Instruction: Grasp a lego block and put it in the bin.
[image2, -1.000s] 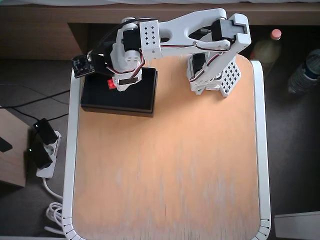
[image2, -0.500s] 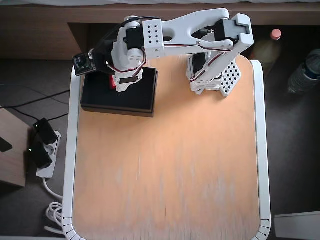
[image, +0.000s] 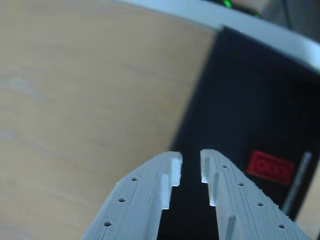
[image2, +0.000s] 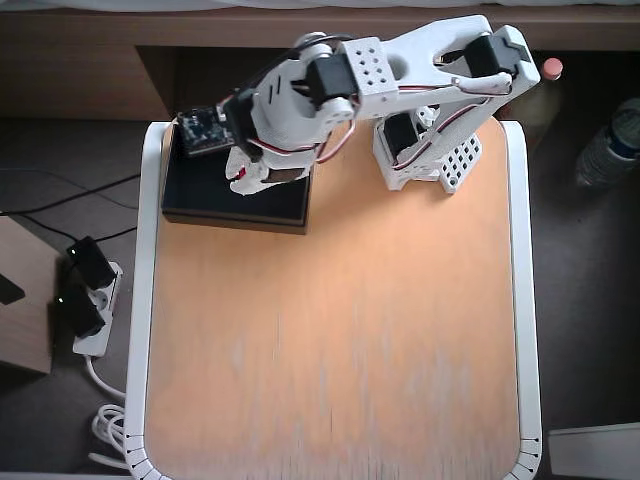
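The red lego block (image: 270, 167) lies flat on the floor of the black bin (image: 240, 100), to the right of my fingertips in the wrist view. My gripper (image: 191, 167) hovers above the bin's left part, near its wall. The jaws stand slightly apart with nothing between them. In the overhead view the bin (image2: 200, 195) sits at the table's top left corner and my gripper (image2: 240, 183) is over it. The arm hides the block there.
The wooden table top (image2: 340, 340) with a white rim (image2: 146, 300) stretches below the bin. The arm's base (image2: 430, 160) stands at the top right. A power strip (image2: 85, 300) and cables lie on the floor at left, and a bottle (image2: 610, 150) stands at right.
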